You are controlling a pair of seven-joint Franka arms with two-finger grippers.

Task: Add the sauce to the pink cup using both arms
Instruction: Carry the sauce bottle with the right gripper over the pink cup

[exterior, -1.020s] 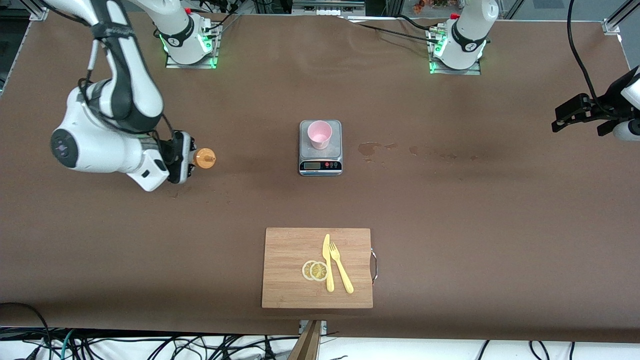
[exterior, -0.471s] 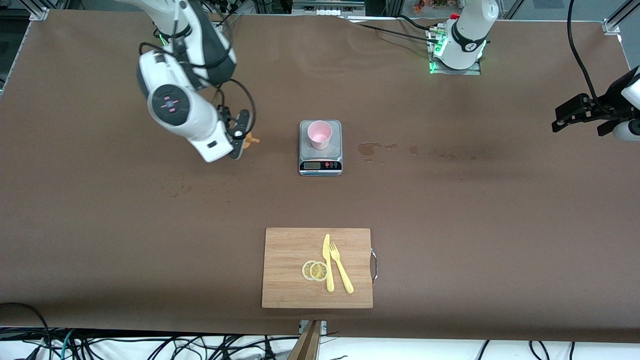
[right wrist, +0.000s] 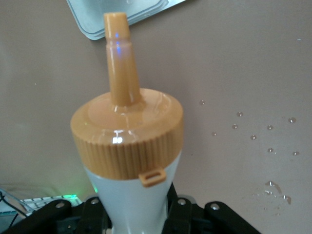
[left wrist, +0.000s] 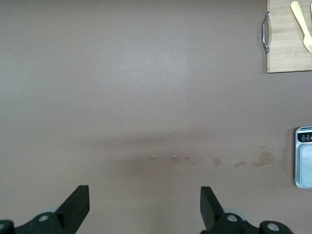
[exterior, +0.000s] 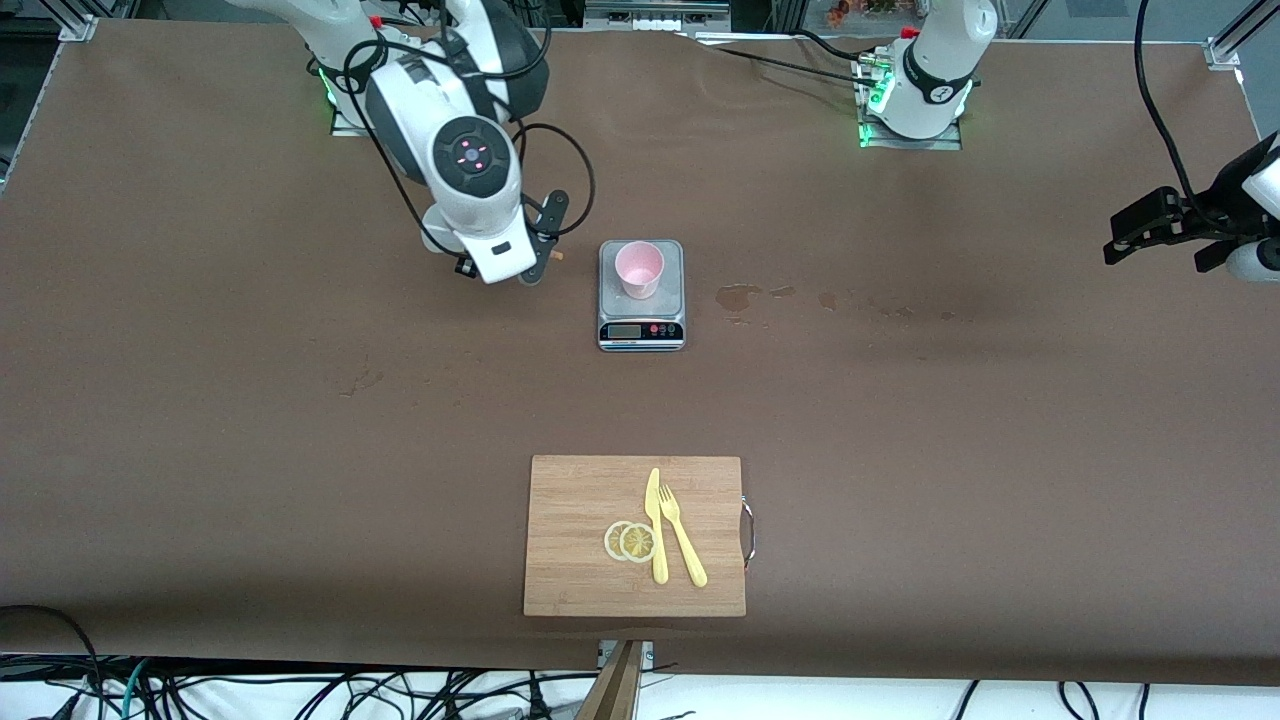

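Observation:
The pink cup (exterior: 638,268) stands upright on the grey kitchen scale (exterior: 641,312) mid-table. My right gripper (exterior: 543,252) is in the air beside the scale, toward the right arm's end, shut on the sauce bottle. From the front only the bottle's orange nozzle tip (exterior: 556,256) shows, pointing toward the cup. In the right wrist view the sauce bottle (right wrist: 127,141) fills the middle with my right gripper (right wrist: 134,214) clamped on its whitish body, and a corner of the scale (right wrist: 122,17) lies past the nozzle. My left gripper (exterior: 1120,238) waits open at the left arm's end, and nothing is between the fingers (left wrist: 78,201) of my left gripper (left wrist: 144,204).
A wooden cutting board (exterior: 580,560) lies near the front edge, with a yellow knife (exterior: 656,530), a fork (exterior: 682,545) and lemon slices (exterior: 630,541) on it. Wet spots (exterior: 738,296) mark the table beside the scale, toward the left arm's end. Cables hang at the front edge.
My right arm has swung the sauce bottle from the right arm's end of the table up to just beside the scale. The left arm has not moved.

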